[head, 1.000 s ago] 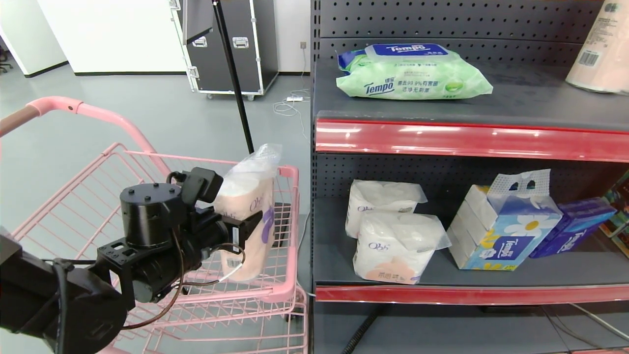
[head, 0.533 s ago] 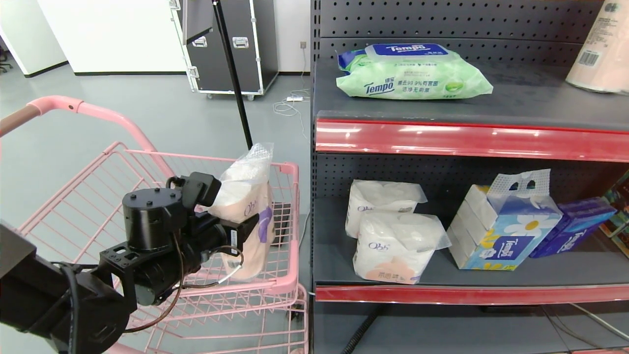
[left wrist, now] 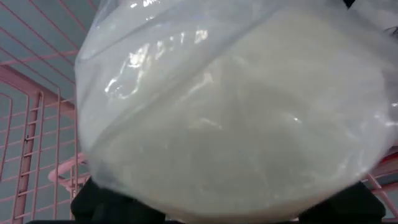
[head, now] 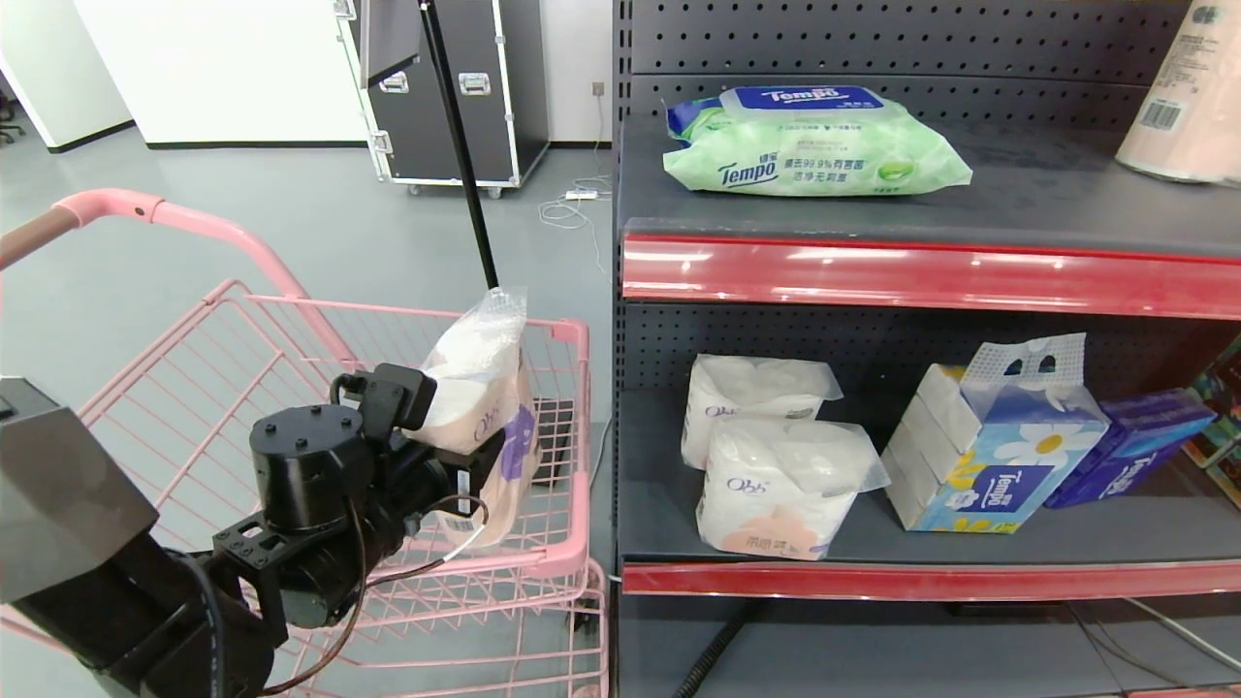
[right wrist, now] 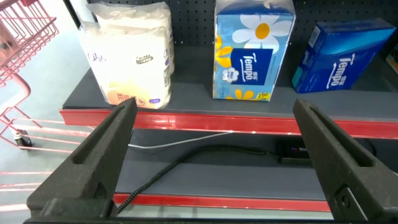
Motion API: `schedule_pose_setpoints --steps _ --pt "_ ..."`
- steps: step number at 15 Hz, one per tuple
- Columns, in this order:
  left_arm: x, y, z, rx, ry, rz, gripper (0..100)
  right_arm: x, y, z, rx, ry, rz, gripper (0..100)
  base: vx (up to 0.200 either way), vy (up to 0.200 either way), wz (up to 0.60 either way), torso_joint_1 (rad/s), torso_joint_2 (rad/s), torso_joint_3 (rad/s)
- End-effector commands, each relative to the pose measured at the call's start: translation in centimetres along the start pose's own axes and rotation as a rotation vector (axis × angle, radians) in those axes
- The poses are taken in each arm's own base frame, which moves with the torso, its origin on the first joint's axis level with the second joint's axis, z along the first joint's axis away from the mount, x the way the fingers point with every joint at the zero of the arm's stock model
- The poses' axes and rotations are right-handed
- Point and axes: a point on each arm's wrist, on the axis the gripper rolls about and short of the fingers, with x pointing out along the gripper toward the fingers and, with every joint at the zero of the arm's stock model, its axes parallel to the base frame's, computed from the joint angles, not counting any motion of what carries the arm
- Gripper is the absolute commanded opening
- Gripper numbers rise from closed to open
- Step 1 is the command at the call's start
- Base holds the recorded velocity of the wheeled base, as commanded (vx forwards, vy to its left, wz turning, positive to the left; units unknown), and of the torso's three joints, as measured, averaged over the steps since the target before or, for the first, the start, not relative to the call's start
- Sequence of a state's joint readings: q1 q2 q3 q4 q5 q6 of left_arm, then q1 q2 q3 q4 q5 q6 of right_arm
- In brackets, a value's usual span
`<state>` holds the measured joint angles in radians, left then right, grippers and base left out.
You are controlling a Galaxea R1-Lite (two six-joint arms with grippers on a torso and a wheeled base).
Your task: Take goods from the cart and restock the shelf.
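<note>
Where the left gripper [head: 482, 472] sits low inside the pink cart [head: 572, 427], its jaws are clenched on a pack of toilet rolls [head: 480, 378], grasping the lower half of the upright pack while its crinkled plastic top rises above them; from the left wrist the clear wrapping presses right up against the jaws, with pink cart wires behind it, and whether the pack's base rests on the cart floor cannot be told. Off toward the shelf, the right gripper [right wrist: 214, 106] has its jaws released and spread wide with nothing between them, level with the red front edge [right wrist: 249, 121] of the lower shelf, and a black cable [right wrist: 186, 158] trails on the shelf's bottom deck beneath them. Straight beyond the gap between these jaws stands a flower-printed tissue pack [right wrist: 254, 50]; past one jaw stands a wrapped roll pack [right wrist: 130, 53], past the other a dark blue box [right wrist: 345, 53]. From the head, a second roll pack [head: 747, 397] stands just behind the first on that shelf. Farthest from both pairs of jaws, on the upper shelf, a green wet-wipe pack [head: 814, 141] lies flat and a tall pinkish roll pack [head: 1183, 97] stands at the far right
</note>
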<state>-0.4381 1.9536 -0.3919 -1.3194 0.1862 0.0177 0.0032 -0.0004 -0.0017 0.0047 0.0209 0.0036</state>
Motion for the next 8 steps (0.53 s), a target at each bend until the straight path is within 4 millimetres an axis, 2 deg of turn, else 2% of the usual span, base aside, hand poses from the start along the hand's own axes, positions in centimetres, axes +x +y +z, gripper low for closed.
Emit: schedule_pose_setpoints --steps 1,3,8 --pt "1.1 -0.04 0.26 -0.015 -0.018 0.003 0 0.0 0.0 0.0 0.001 0.001 0.0 100 0.0 0.0 0.0 0.0 0.0 0.0" --pt "1.68 -0.18 0.82 -0.053 -0.045 0.002 0 0.0 0.0 0.0 0.001 0.001 0.0 100 0.0 0.0 0.0 0.0 0.0 0.0" --pt "1.7 -0.35 0.84 -0.056 -0.072 0.009 0 0.0 0.0 0.0 -0.001 0.001 0.0 100 0.0 0.0 0.0 0.0 0.0 0.0"
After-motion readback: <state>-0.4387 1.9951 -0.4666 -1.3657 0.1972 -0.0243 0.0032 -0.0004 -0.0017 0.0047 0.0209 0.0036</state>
